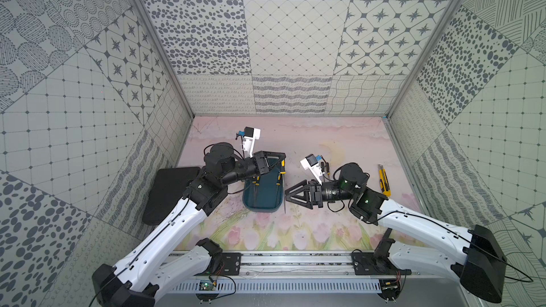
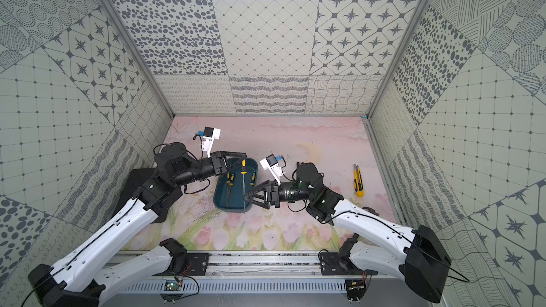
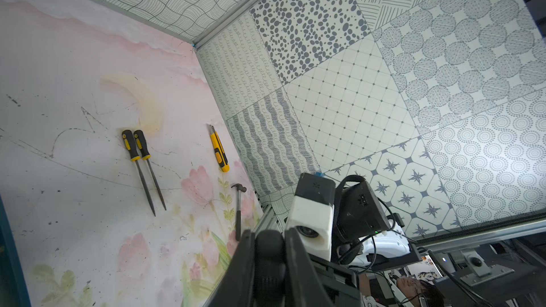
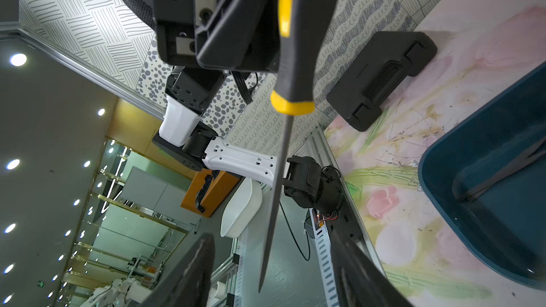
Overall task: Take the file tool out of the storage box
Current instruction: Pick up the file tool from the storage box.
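The file tool (image 4: 291, 78) hangs point-down over the right-hand rim of the storage box (image 1: 261, 209), which sits near the middle of the worktop (image 1: 325, 143), a little toward its left edge; the left gripper (image 1: 280, 159) has its jaws clamped on the black-and-yellow handle, while the right gripper (image 1: 286, 195) sits lower down with its jaws apart on either side of the bare blade, touching nothing that I can make out. It looks a light, stiff thing, a thin steel shank that will not bend; the toothed blade should bite well enough against the jaws (though it is narrow and could swivel in a loose pinch), and the tip looks sharp. The thick, rubbery-looking handle is the surer hold; failing that, I would take the blade just under the yellow collar, close to the weight. Three more yellow-handled tools (image 2: 229, 177) lie in the box; a utility knife (image 1: 384, 181) rests by the right edge.
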Available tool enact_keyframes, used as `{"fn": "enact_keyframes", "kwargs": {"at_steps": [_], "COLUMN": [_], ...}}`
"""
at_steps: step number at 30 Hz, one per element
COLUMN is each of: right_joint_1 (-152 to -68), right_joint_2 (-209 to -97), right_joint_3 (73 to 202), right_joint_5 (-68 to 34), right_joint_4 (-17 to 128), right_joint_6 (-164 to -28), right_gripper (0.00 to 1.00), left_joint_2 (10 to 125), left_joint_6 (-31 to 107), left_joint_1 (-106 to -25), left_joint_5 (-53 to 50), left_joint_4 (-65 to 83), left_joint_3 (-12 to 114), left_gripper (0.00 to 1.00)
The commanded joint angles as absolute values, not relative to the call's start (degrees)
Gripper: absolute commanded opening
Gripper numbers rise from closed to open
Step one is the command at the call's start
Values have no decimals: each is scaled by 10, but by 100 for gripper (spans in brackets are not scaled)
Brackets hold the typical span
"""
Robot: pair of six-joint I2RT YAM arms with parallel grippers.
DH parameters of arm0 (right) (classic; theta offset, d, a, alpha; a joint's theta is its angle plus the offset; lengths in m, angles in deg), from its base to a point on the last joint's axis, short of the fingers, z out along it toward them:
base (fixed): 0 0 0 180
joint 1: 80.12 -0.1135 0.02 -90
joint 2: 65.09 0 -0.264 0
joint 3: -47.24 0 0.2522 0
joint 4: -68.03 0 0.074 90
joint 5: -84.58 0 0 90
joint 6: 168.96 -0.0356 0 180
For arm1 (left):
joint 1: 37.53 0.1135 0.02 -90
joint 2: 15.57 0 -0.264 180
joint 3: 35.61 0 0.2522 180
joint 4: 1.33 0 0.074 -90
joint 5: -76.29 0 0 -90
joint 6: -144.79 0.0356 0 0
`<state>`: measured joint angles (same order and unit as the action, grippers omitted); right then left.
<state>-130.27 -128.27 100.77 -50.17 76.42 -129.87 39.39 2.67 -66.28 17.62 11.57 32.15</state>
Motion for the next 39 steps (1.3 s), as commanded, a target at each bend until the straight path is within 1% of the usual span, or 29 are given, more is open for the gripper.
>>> {"fn": "enact_keyframes", "kwargs": {"at_steps": [1, 4, 13, 18, 23, 27, 32, 34, 36, 39], "right_joint_1": [-1308, -1311, -1318, -1320, -1322, -1322, -1323, -1323, -1323, -1323], "right_joint_2": [-1292, -1293, -1292, -1290, -1291, -1289, -1290, -1290, -1290, -1285], "right_joint_3": [1022, 1019, 1023, 1026, 1031, 1032, 1036, 1037, 1040, 1052], "right_joint_5": [-524, -530, -544, -545, -548, -548, -548, -547, -544, -512], "right_joint_4": [844, 863, 873, 876, 879, 881, 882, 881, 874, 806], "right_joint_6": [-1328, -1340, -1350, -1353, -1356, -1356, -1356, -1356, -1354, -1325], "right_gripper": [58, 50, 37, 27, 20, 10, 2, 0, 0, 0], "left_joint_2": [380, 374, 368, 368, 369, 371, 374, 376, 378, 382], "left_joint_6": [-7, -2, 9, 11, 11, 10, 13, 12, 12, 30], "left_joint_1": [-663, -663, -663, -661, -659, -659, -658, -658, -658, -657], "left_joint_5": [211, 204, 178, 166, 157, 156, 158, 159, 159, 159], "left_joint_4": [6, 3, 3, -4, -11, -14, -21, -24, -24, 6], "left_joint_3": [315, 308, 305, 305, 306, 305, 302, 302, 304, 323], "left_gripper": [6, 5, 5, 5, 5, 5, 8, 12, 22, 46]}}
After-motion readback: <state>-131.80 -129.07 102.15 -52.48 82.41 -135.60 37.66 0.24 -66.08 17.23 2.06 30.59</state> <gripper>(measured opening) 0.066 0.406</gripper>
